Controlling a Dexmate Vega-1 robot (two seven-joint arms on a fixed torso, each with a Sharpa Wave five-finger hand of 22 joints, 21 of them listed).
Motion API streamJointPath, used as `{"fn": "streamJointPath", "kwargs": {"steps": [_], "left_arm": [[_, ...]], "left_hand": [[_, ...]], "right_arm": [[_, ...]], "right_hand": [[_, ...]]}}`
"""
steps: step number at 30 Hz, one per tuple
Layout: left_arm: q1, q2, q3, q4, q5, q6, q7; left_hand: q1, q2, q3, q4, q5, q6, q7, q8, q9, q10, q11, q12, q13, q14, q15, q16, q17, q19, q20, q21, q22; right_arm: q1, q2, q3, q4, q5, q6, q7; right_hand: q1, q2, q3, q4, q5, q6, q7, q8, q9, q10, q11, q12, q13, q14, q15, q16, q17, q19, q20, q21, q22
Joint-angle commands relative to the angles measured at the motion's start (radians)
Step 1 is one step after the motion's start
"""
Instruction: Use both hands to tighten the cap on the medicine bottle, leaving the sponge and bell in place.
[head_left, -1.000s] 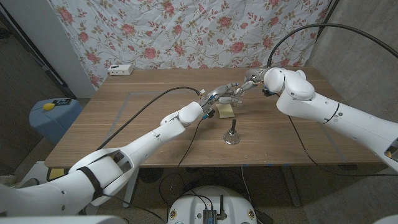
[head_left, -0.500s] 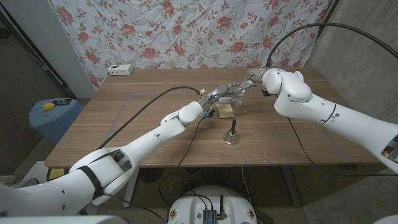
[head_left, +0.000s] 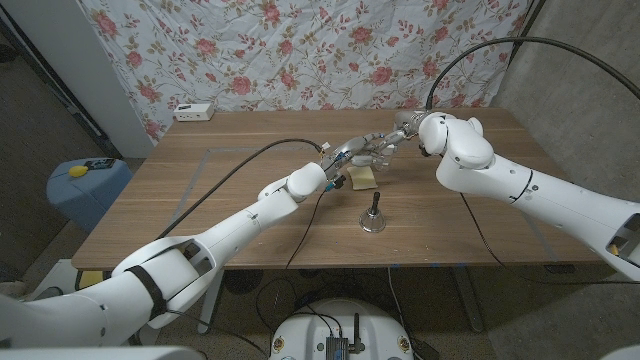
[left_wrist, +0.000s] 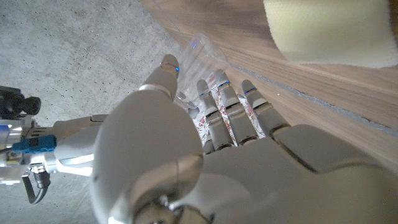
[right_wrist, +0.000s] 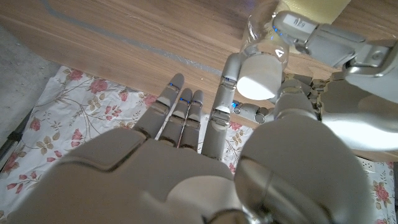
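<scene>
Right arm's shoulder-end shell has drifted slightly toward the left arm since the earlier frame; both hands stay together over the middle of the surface (head_left: 200, 190). Left hand (head_left: 345, 160) grips the clear medicine bottle (right_wrist: 261, 28) just above the surface beside the sponge (head_left: 362, 177), while the right hand (head_left: 385, 145) pinches the white cap (right_wrist: 258, 79), so the tightening step looks under way. Next: twist the cap with the bottle steady, staying off the sponge and bell (head_left: 372, 215).
</scene>
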Motion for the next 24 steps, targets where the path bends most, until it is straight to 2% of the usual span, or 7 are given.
{"fn": "streamJointPath", "kwargs": {"steps": [1, 8, 15, 18, 22, 23, 24], "left_arm": [[0.002, 0.003, 0.0, -0.007, -0.003, 0.008, -0.003], [0.004, 0.005, 0.0, -0.009, -0.004, 0.008, -0.003], [0.006, 0.007, -0.001, -0.012, -0.006, 0.009, -0.004], [0.006, 0.007, -0.002, -0.013, -0.006, 0.009, -0.005], [0.007, 0.007, -0.002, -0.012, -0.007, 0.008, -0.005], [0.007, 0.007, -0.002, -0.012, -0.007, 0.007, -0.004], [0.007, 0.007, -0.002, -0.012, -0.007, 0.006, -0.004]], "left_hand": [[-0.004, 0.008, 0.027, 0.015, 0.008, 0.005, -0.006, 0.002, 0.004, 0.006, -0.005, 0.005, 0.002, 0.001, -0.035, 0.001, 0.001, -0.004, 0.005, 0.005, 0.003], [-0.006, 0.008, 0.028, 0.016, 0.008, 0.007, -0.007, 0.003, 0.004, 0.003, -0.002, 0.005, 0.002, 0.001, -0.031, 0.001, 0.001, -0.005, 0.005, 0.004, 0.003], [-0.008, 0.009, 0.03, 0.016, 0.008, 0.013, -0.008, 0.004, 0.004, 0.001, 0.0, 0.005, 0.002, 0.0, -0.032, 0.001, 0.001, -0.005, 0.006, 0.005, 0.003], [-0.008, 0.009, 0.031, 0.016, 0.008, 0.014, -0.01, 0.005, 0.004, 0.001, -0.001, 0.005, 0.002, 0.0, -0.032, 0.001, 0.001, -0.005, 0.005, 0.005, 0.003], [-0.008, 0.009, 0.033, 0.015, 0.008, 0.015, -0.01, 0.004, 0.004, 0.0, -0.003, 0.005, 0.002, 0.0, -0.031, 0.001, 0.001, -0.005, 0.005, 0.005, 0.003], [-0.008, 0.009, 0.033, 0.015, 0.008, 0.016, -0.01, 0.005, 0.004, 0.0, -0.003, 0.005, 0.002, 0.0, -0.031, 0.001, 0.001, -0.005, 0.006, 0.005, 0.003], [-0.009, 0.01, 0.033, 0.016, 0.008, 0.016, -0.011, 0.004, 0.004, 0.0, 0.001, 0.005, 0.002, 0.0, -0.029, 0.001, 0.001, -0.005, 0.005, 0.005, 0.003]], "right_arm": [[-0.022, 0.025, 0.001, 0.017, -0.034, -0.016, -0.039], [-0.017, 0.04, -0.012, 0.028, -0.057, -0.043, -0.038], [-0.018, 0.049, -0.017, 0.035, -0.065, -0.06, -0.045], [-0.014, 0.046, -0.02, 0.033, -0.062, -0.06, -0.035], [-0.013, 0.041, -0.021, 0.028, -0.06, -0.059, -0.028], [-0.012, 0.039, -0.023, 0.026, -0.062, -0.061, -0.026], [-0.009, 0.038, -0.027, 0.025, -0.065, -0.063, -0.02]], "right_hand": [[-0.004, 0.009, -0.002, -0.007, 0.003, 0.056, -0.013, 0.016, -0.001, 0.033, -0.003, 0.005, 0.0, 0.035, -0.025, 0.01, 0.002, 0.019, -0.003, 0.004, 0.004], [-0.006, 0.014, -0.004, -0.012, 0.003, 0.103, -0.015, 0.025, -0.004, 0.061, -0.002, 0.008, -0.001, 0.052, -0.033, 0.013, 0.002, 0.033, -0.007, 0.005, 0.004], [-0.038, 0.014, -0.016, -0.002, 0.0, 0.148, -0.014, 0.031, -0.008, 0.09, -0.008, 0.01, -0.002, 0.069, -0.037, 0.014, 0.004, 0.048, -0.006, 0.006, 0.005], [-0.053, 0.009, -0.023, 0.003, 0.0, 0.147, -0.013, 0.027, -0.009, 0.091, -0.005, 0.007, -0.002, 0.07, -0.035, 0.012, 0.004, 0.048, -0.006, 0.005, 0.005], [-0.091, -0.014, -0.043, 0.011, 0.0, 0.126, -0.008, 0.009, -0.011, 0.081, 0.0, -0.004, -0.003, 0.063, -0.029, 0.003, 0.003, 0.043, -0.002, -0.001, 0.005], [-0.1, -0.02, -0.048, 0.013, 0.0, 0.125, -0.009, 0.007, -0.012, 0.077, -0.007, -0.007, -0.003, 0.062, -0.028, 0.001, 0.002, 0.041, -0.001, -0.002, 0.005], [-0.113, -0.026, -0.055, 0.016, 0.001, 0.119, -0.009, 0.001, -0.012, 0.076, 0.004, -0.01, -0.003, 0.06, -0.026, -0.001, 0.002, 0.039, 0.001, -0.004, 0.005]]}}
